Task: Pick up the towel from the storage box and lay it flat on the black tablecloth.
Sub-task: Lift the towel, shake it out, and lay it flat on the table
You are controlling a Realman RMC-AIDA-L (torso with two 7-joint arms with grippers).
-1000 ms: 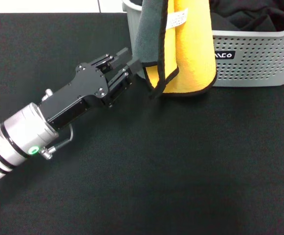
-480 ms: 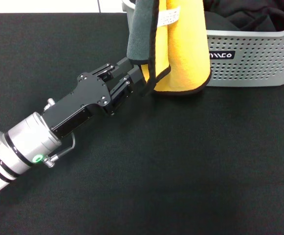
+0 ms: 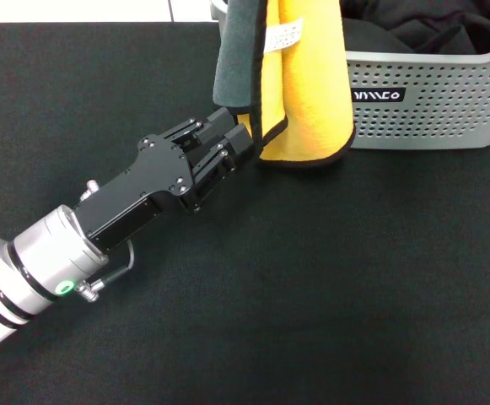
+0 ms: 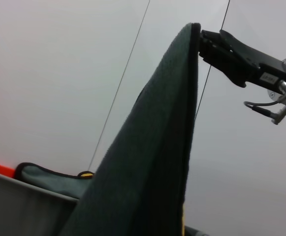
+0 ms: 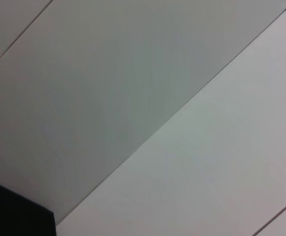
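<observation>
The towel (image 3: 308, 93) hangs upright in front of the storage box (image 3: 430, 101), yellow-orange side out, with a grey flap folded over its left and a white label near the top. Its top is out of the head view. In the left wrist view the towel (image 4: 152, 162) hangs from my right gripper (image 4: 204, 42), which is shut on its top corner. My left gripper (image 3: 238, 133) reaches in low from the left; its jaws stand open at the towel's lower left edge. The black tablecloth (image 3: 329, 278) covers the table.
Black clothing fabric (image 3: 430, 29) lies inside the storage box at the back right. A white wall edge runs along the far side of the table. The right wrist view shows pale wall panels and a black patch in the lower left corner.
My left gripper has moved slightly back and to the right, up to the towel's lower left edge. The hanging towel has shifted slightly to the left.
</observation>
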